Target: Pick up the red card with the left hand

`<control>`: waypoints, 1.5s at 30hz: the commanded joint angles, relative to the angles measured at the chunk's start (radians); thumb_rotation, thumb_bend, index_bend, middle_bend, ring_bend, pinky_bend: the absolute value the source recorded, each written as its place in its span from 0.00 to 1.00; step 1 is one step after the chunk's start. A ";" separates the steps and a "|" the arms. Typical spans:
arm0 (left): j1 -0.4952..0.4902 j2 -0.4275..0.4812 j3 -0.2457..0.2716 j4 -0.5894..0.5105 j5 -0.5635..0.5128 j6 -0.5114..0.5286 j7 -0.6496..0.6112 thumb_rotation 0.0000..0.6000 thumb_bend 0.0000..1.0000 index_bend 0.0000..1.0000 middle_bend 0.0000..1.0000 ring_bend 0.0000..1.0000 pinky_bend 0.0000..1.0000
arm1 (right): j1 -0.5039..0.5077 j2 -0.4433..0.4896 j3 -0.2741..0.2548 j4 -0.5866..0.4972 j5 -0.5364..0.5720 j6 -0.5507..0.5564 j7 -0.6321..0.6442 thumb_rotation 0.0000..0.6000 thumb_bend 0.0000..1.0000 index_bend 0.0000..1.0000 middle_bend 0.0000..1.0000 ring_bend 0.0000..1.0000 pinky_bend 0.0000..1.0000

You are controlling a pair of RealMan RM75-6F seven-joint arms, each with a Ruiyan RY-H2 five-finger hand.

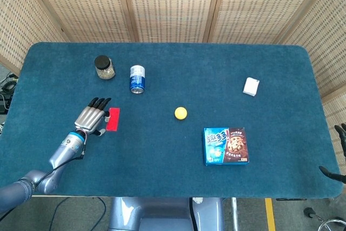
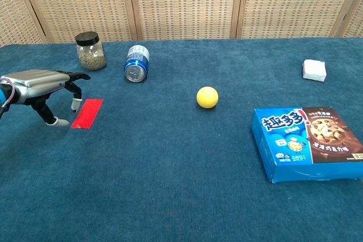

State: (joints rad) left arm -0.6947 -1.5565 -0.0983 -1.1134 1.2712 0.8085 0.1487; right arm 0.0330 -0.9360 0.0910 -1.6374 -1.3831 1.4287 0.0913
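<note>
The red card (image 1: 112, 119) (image 2: 87, 113) lies flat on the blue table cloth, left of the middle. My left hand (image 1: 92, 117) (image 2: 41, 82) hovers low just to the card's left, palm down, fingers spread, holding nothing. In the chest view one fingertip (image 2: 74, 106) hangs close to the card's left edge and the thumb tip (image 2: 58, 122) points down at the cloth beside it. Of my right hand (image 1: 338, 150) only dark fingertips show at the far right edge of the head view, apart and off the table.
A jar of seeds (image 1: 104, 67) and a blue can (image 1: 137, 78) on its side lie beyond the card. A yellow ball (image 1: 180, 113) sits mid-table, a blue cookie box (image 1: 226, 145) at front right, a small white block (image 1: 251, 86) far right.
</note>
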 commanded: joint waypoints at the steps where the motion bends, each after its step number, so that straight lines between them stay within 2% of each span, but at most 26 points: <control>1: -0.004 -0.009 0.000 0.013 -0.004 -0.003 0.007 1.00 0.30 0.52 0.00 0.00 0.00 | 0.000 0.000 0.001 0.001 0.002 -0.001 0.002 1.00 0.00 0.00 0.00 0.00 0.00; 25: -0.008 -0.088 0.009 0.094 -0.008 -0.016 -0.016 1.00 0.29 0.51 0.00 0.00 0.00 | 0.002 0.005 -0.001 0.006 0.001 -0.009 0.018 1.00 0.00 0.00 0.00 0.00 0.00; 32: -0.018 -0.102 0.004 0.107 -0.013 -0.021 0.002 1.00 0.41 0.54 0.00 0.00 0.00 | 0.004 0.005 -0.003 0.006 0.002 -0.016 0.016 1.00 0.00 0.00 0.00 0.00 0.00; 45: -0.025 -0.069 -0.008 0.049 -0.053 -0.031 0.069 1.00 0.46 0.55 0.00 0.00 0.00 | 0.005 0.007 -0.006 0.005 -0.002 -0.019 0.021 1.00 0.00 0.00 0.00 0.00 0.00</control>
State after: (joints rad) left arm -0.7182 -1.6299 -0.1037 -1.0582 1.2242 0.7786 0.2122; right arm 0.0380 -0.9286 0.0852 -1.6322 -1.3855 1.4096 0.1123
